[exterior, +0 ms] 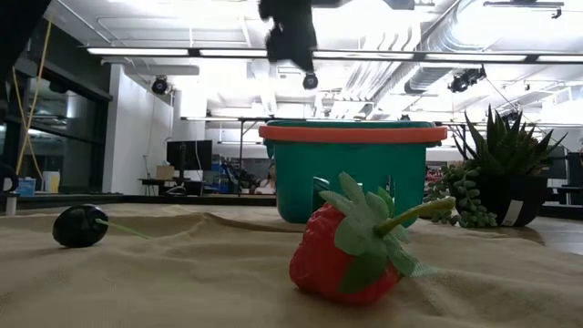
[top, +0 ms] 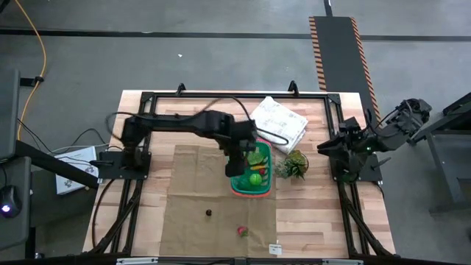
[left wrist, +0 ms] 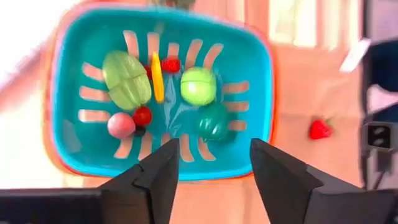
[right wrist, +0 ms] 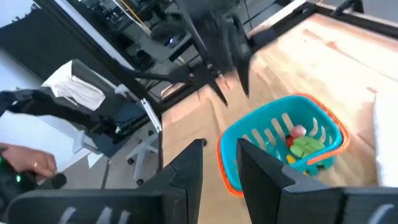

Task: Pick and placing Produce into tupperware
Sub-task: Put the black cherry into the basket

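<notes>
The teal basket (top: 252,175) (left wrist: 68,93) (exterior: 351,173) stands on the tan cloth and holds several toy pieces: a green leafy piece (left wrist: 126,78), a yellow piece (left wrist: 157,76), a light green round one (left wrist: 198,85), a dark green one (left wrist: 213,121) and small red and pink ones. A toy strawberry (top: 241,231) (exterior: 351,251) and a small dark piece (top: 209,213) (exterior: 80,225) lie on the cloth nearer the table's near edge. My left gripper (left wrist: 214,165) (top: 237,160) hovers above the basket's left rim, open and empty. My right gripper (right wrist: 221,165) (top: 324,147) waits open at the table's right edge.
A white rumpled cloth bundle (top: 280,121) lies beyond the basket toward the far edge. A spiky green potted plant (top: 293,165) (exterior: 506,173) stands just right of the basket. The tan cloth (top: 191,191) covers the table's middle; bare wood shows around it.
</notes>
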